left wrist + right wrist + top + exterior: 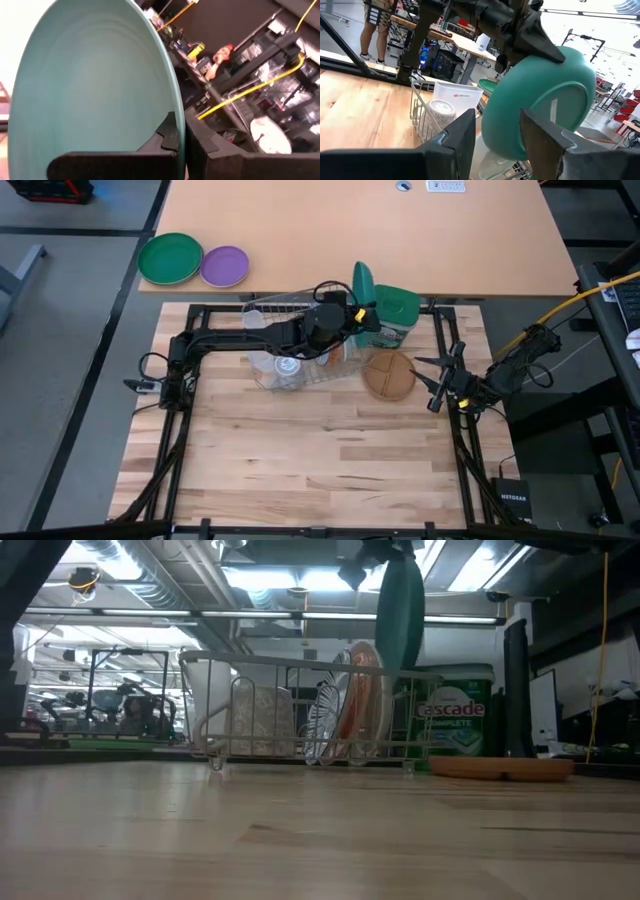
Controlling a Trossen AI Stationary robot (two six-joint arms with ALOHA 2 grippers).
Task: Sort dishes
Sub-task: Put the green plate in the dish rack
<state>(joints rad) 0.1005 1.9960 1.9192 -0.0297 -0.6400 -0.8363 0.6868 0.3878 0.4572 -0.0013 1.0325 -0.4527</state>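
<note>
One teal plate (540, 100) gripped on edge by left claw (177, 145), right claw (496, 131) part open — rack (300, 710) contents seemingly overlapping

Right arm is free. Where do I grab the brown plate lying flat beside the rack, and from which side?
I'd take the brown plate by its rim on the edge facing the right gripper, coming in low from there. It lies flat, so only the rim gives a pinch; the rack and green canister crowd its other sides.

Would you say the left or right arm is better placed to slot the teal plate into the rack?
Left: its gripper already grips the teal plate upright above the dish rack; the right gripper waits open beside the brown plate.
</note>
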